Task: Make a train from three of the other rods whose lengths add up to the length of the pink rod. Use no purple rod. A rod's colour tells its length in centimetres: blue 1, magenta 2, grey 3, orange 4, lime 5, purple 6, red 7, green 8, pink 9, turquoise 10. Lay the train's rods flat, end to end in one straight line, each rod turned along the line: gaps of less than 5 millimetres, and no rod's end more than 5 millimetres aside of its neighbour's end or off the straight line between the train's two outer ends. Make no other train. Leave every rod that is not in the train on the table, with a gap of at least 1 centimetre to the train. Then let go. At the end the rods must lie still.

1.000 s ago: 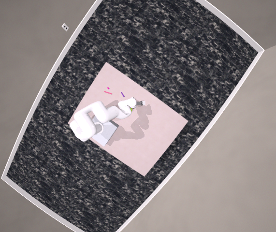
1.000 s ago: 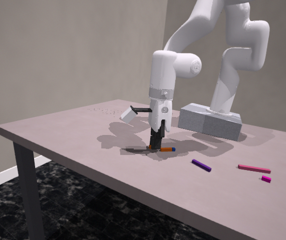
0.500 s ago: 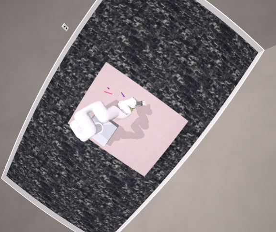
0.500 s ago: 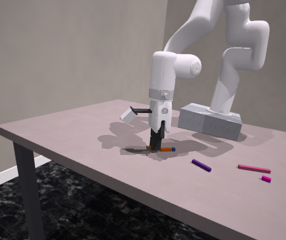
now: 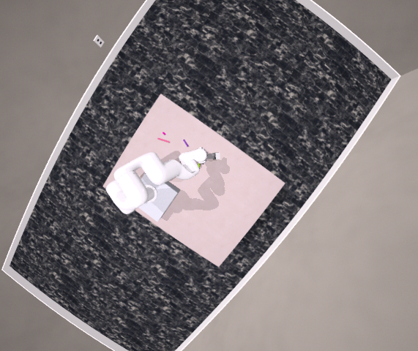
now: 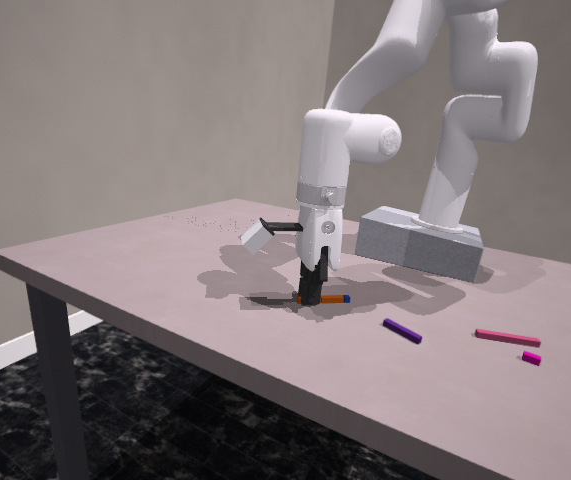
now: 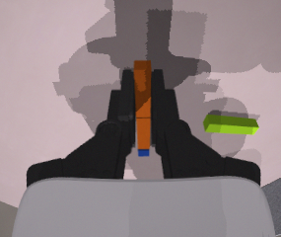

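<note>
Gripping the orange rod (image 6: 331, 298) down at the worktop (image 6: 120, 268), the jaws of the gripper (image 6: 310, 289) are closed on its sides, the rod lying flat and running out both ways from between them. A second orange rod sits right at its end, with the blue rod at that one's far end. A lime rod (image 7: 231, 122) lies beside it, apart. Towards the near edge, the purple rod (image 6: 402, 330), pink rod (image 6: 507, 337) and magenta rod (image 6: 531, 358) lie well apart from the jaws.
</note>
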Robot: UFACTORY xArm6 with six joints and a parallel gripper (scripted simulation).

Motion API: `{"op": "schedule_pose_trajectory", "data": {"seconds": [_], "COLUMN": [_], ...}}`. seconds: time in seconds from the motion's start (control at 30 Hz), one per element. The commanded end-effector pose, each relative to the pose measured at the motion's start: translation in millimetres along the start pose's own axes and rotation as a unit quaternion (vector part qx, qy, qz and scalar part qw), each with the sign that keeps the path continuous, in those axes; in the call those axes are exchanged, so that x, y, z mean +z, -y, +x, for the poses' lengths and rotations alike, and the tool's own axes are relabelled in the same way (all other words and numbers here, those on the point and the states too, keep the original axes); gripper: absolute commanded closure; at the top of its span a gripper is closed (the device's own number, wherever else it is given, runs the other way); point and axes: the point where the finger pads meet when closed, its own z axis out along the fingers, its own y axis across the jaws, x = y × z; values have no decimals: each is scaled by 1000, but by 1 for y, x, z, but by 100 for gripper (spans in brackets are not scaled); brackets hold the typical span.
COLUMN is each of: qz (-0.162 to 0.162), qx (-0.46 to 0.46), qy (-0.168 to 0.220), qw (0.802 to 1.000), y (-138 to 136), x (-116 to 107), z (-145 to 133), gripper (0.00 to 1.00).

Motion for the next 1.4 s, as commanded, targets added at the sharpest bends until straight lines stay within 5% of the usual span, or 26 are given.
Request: {"op": "schedule_pose_trajectory", "data": {"seconds": [0.0,1.07,1.37], "qz": [1,1,1], "qx": [0,0,0], "qy": [-2,-2,-2], "qw": [1000,1000,1000], "y": [1,1,1], "x": [-1,-1,-1], "z": [2,2,2], "gripper": [96,96,84]}}
